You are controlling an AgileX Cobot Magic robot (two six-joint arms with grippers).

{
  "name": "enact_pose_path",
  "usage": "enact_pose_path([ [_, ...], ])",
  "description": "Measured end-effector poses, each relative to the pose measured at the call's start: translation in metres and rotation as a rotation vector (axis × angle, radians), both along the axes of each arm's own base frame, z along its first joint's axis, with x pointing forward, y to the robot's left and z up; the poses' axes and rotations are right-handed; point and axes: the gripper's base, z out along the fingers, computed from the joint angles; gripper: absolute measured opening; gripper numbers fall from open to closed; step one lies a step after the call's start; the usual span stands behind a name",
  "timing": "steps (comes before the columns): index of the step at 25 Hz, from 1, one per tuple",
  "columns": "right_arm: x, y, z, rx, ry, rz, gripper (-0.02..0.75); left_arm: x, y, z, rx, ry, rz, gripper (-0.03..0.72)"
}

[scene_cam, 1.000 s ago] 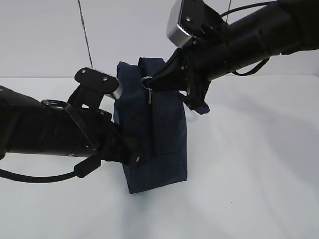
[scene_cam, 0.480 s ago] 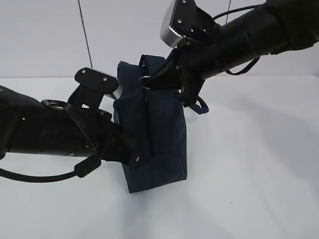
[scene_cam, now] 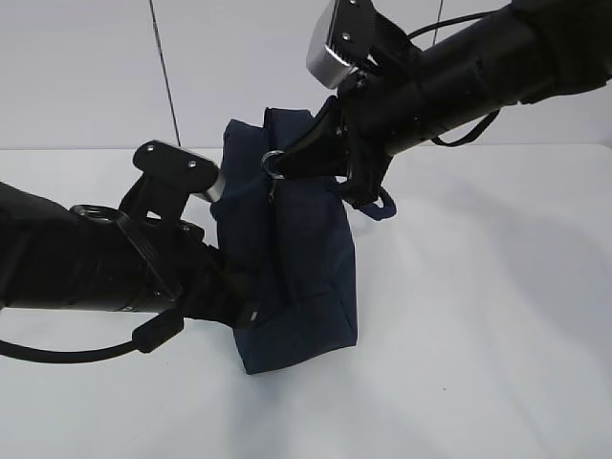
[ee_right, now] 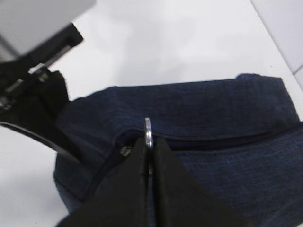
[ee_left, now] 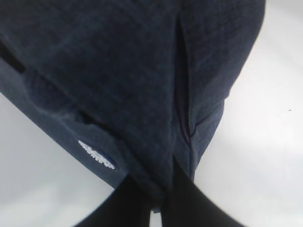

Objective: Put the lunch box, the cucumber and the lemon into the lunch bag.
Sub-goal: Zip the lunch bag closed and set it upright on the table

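The navy lunch bag (scene_cam: 311, 258) stands on the white table, its zipper running down the side that faces the camera. My right gripper (scene_cam: 290, 161) is shut on the silver ring pull (scene_cam: 274, 161) near the bag's top; in the right wrist view the ring pull (ee_right: 148, 128) sticks up between the closed tips of that gripper (ee_right: 149, 144). My left gripper (scene_cam: 251, 311) is shut on the fabric at the bag's lower left corner, and the left wrist view shows the gripper (ee_left: 161, 187) pinching a fold of the lunch bag (ee_left: 132, 71). The lunch box, cucumber and lemon are out of view.
A blue loop handle (scene_cam: 381, 204) hangs behind my right arm. The left arm's wrist block (ee_right: 33, 94) shows at the left of the right wrist view. White table (scene_cam: 497, 335) spreads to the right and front of the bag.
My right gripper has carried the ring pull slightly left, and the bag's top leans that way. The left arm has shifted a little left and down, still holding the corner.
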Motion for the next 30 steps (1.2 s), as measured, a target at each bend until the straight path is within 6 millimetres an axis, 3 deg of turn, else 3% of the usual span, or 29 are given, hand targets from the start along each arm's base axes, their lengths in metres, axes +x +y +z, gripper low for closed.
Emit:
enact_pose_path([
  [11,-0.008,0.002,0.010,0.050,0.027,0.034,0.008,-0.001,0.001,-0.001,0.004,0.002,0.002,-0.003],
  [30,0.004,0.000,0.014,0.078,-0.033,-0.103,0.008,0.000,0.001,-0.001,0.006,0.002,0.006,-0.004],
])
